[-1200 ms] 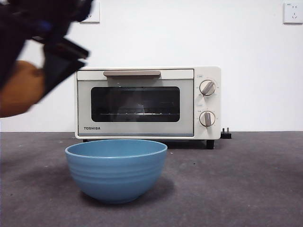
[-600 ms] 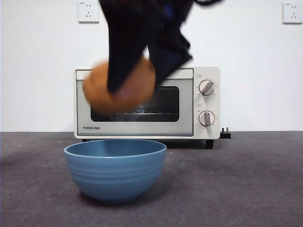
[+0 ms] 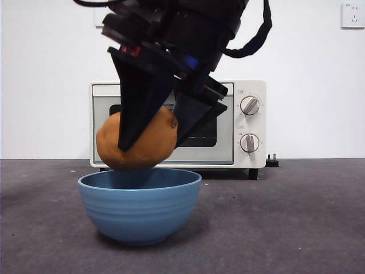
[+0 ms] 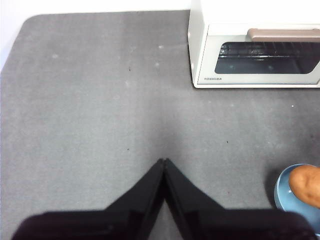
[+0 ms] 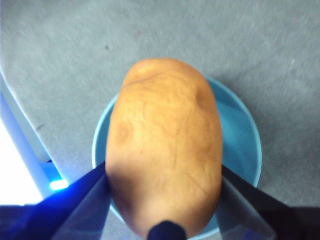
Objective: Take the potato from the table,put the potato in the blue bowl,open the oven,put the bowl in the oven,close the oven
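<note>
At the near edge of the dark grey bench [image 3: 296, 228], the blue bowl [image 3: 140, 208] stands upright on its narrow base, its mouth open to the arm above. Directly over the bowl, the right gripper [image 3: 149, 145] comes down from the top of the front view, its two black fingers [image 3: 137, 114] clenched on either side of the potato [image 3: 134, 149], which hangs just above the rim, its underside level with the rim or just above it. From the right wrist camera, the potato [image 5: 165, 145] fills the space between the fingers [image 5: 80, 205] and covers most of the bowl [image 5: 240, 130] beneath it. Off to one side, the left gripper [image 4: 164, 162] hovers over bare bench [image 4: 100, 100] with its fingers pressed together on nothing; bowl [image 4: 285, 192] and potato [image 4: 306, 186] show at the edge of its view. Behind, the cream-white oven [image 3: 245, 123] sits against the wall [image 3: 308, 51] with its door closed, bar handle partly hidden by the arm, two knobs facing front.
</note>
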You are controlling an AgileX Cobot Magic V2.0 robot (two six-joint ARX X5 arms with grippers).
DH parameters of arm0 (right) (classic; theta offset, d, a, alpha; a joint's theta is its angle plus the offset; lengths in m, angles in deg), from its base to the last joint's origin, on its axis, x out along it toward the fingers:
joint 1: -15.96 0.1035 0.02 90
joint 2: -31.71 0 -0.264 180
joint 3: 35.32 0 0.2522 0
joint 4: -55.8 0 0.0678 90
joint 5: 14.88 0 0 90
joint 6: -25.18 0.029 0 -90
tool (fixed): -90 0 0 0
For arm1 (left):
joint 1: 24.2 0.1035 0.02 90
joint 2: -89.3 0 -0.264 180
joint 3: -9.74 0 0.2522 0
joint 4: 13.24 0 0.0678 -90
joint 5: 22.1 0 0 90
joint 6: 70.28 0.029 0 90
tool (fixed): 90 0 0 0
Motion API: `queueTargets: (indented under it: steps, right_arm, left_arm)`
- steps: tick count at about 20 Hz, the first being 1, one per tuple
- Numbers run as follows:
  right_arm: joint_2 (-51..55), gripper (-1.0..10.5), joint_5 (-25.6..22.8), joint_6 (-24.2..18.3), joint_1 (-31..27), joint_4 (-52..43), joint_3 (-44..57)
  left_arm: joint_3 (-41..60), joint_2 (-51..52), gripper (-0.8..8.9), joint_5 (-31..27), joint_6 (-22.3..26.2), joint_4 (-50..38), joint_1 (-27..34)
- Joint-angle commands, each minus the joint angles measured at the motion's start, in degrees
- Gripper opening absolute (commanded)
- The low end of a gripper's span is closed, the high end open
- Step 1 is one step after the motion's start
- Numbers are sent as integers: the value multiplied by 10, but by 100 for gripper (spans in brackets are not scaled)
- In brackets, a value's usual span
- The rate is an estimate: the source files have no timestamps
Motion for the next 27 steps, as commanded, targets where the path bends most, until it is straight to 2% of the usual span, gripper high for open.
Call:
queueTargets:
  steps: [1, 3, 4, 9, 10, 13, 15, 19, 23, 24, 25, 27]
  right_arm:
    - [-9, 47, -6, 15, 1, -4, 7]
    - [-11, 206, -8, 17, -3, -4, 7]
    - [-11, 247, -6, 16, -6, -4, 7]
    - [-11, 263, -3, 17, -6, 0, 7]
    - [-11, 301, -3, 17, -6, 0, 7]
    - [-11, 514, -3, 16, -6, 0, 7]
    - [-11, 574, -3, 15, -6, 0, 7]
    - [-5, 567, -3, 13, -5, 1, -1]
    - [59, 558, -6, 15, -5, 92, -70]
    - [84, 507, -11, 17, -5, 107, -80]
    - [114, 397, -17, 22, -5, 115, -82]
    - [174, 84, -47, 39, -5, 139, -81]
  left_arm:
    - [-2, -8, -6, 10, -4, -2, -1]
    - [-2, -17, -6, 24, -4, -2, -1]
    - [-2, -21, -6, 29, -4, -2, -1]
    - [-2, -33, -6, 31, -4, -4, -1]
    - [-2, -34, -6, 31, -4, -5, -1]
    - [-2, -34, -6, 31, -4, -5, -1]
    - [-2, -34, -6, 31, -4, -5, -1]
    - [-2, -36, -6, 45, -4, -17, -1]
    - [-2, -84, -6, 151, -4, -87, -1]
    - [-2, -107, -6, 184, -4, -106, -1]
    - [-2, -135, -6, 213, -4, -128, -1]
    - [-2, -195, -6, 255, -4, -185, -1]
